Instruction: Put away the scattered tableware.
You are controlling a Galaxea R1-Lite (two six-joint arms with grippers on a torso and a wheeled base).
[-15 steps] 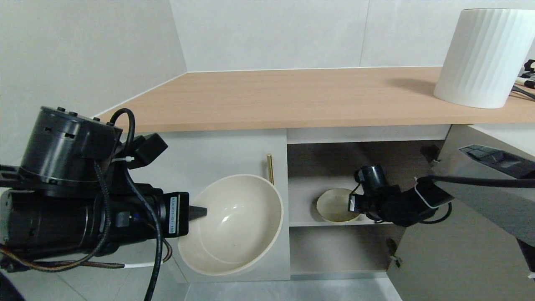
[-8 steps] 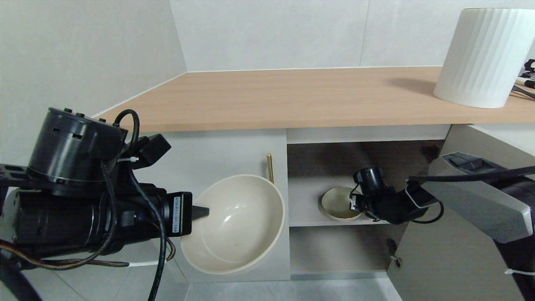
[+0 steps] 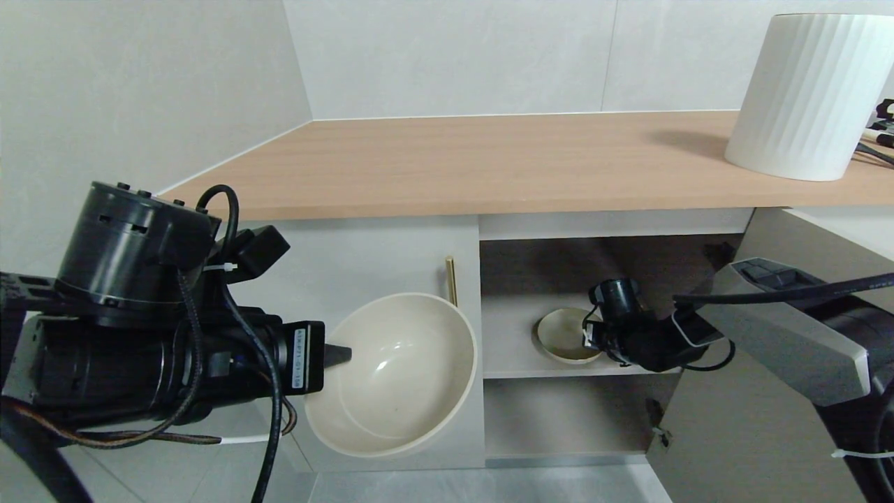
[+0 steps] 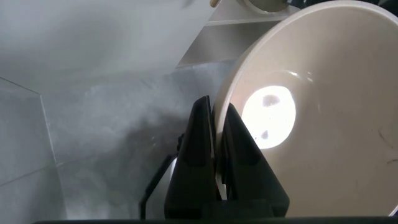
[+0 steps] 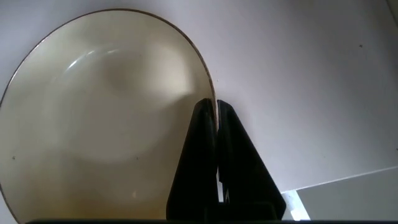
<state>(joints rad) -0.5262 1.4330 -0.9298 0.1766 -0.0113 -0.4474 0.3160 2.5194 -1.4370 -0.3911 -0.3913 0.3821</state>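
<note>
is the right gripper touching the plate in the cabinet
Touching. The right wrist view shows the right gripper clamped on the plate at its rim.

Wooden counter, open cabinet shelf below.
A white ribbed pot stands on the counter's right end; a small plate is on or just above the shelf.

L gripper: bowl; R gripper: plate
</note>
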